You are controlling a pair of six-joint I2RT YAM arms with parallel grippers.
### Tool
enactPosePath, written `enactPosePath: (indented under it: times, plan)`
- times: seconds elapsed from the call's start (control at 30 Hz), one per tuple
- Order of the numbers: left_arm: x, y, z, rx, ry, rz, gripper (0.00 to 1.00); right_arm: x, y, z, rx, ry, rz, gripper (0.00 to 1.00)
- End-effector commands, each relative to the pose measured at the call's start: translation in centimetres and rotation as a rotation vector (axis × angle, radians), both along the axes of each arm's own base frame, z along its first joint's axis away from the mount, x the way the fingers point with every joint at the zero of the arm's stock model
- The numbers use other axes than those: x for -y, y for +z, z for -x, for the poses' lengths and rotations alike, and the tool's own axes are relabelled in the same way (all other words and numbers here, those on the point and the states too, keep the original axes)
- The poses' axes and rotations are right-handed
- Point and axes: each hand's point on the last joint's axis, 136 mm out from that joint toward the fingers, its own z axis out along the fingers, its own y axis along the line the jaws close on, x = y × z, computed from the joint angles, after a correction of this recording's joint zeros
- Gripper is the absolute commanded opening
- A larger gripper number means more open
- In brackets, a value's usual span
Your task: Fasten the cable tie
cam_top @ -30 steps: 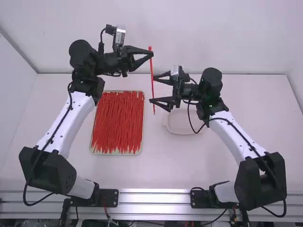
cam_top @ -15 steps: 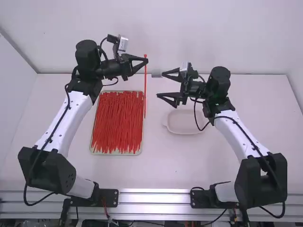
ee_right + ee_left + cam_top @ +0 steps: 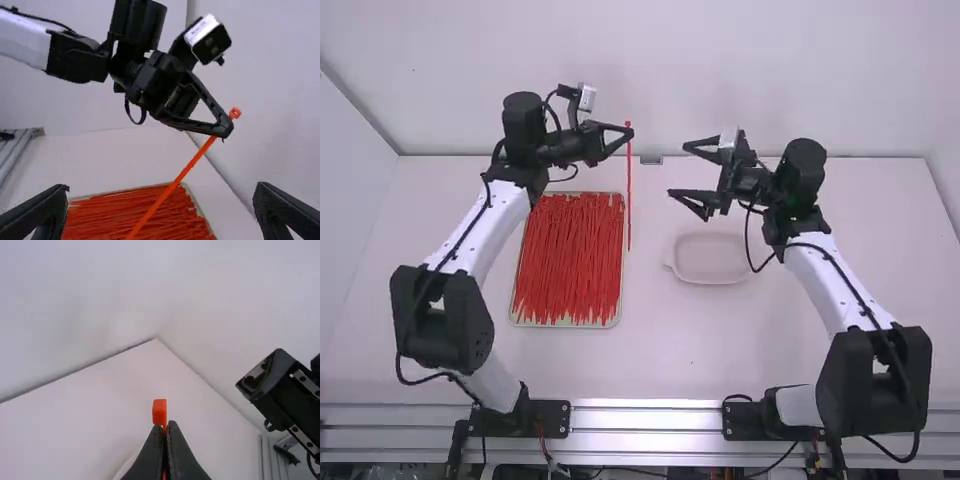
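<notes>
- Now we see one red cable tie [image 3: 629, 185] held slanting in the air, its square head uppermost and its tail free over the tray's edge nearest the middle of the table.
- We find the left gripper [image 3: 623, 140] clamped on that tie just below the head, its two fingers pressed together around the strap.
- We see the right gripper [image 3: 678, 170] near the tie but apart from it, its fingers spread wide and pointing toward the strap, with nothing between them.
- We note a flat tray [image 3: 565, 325] under the left arm, packed with many more red ties [image 3: 570, 255] lying side by side.
- We see a shallow clear dish [image 3: 710, 260] on the white table [image 3: 720, 330] below the right gripper.
</notes>
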Motion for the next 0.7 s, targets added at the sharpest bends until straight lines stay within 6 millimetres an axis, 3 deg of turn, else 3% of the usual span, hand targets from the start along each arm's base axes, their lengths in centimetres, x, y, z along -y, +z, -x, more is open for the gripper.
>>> enactPosePath:
  times: [0.0, 0.1, 0.33, 0.67]
  plan:
    - [-1.2, 0.8, -0.5, -0.043, 0.022, 0.038, 0.02, -0.8, 0.0, 0.6, 0.175, 0.031, 0.039, 0.98]
    - [-2.0, 0.8, -0.7, -0.088, 0.035, 0.063, 0.02, -1.5, 0.0, 1.0, 0.295, 0.051, 0.062, 0.98]
    - [-1.0, 1.4, 1.5, -0.135, -0.107, 0.108, 0.02, -3.3, -0.4, 2.2, 0.547, 0.102, 0.110, 0.98]
    - [-0.5, 1.7, 3.5, -0.178, -0.224, 0.130, 0.02, -4.6, -1.0, 3.2, 0.708, 0.143, 0.140, 0.98]
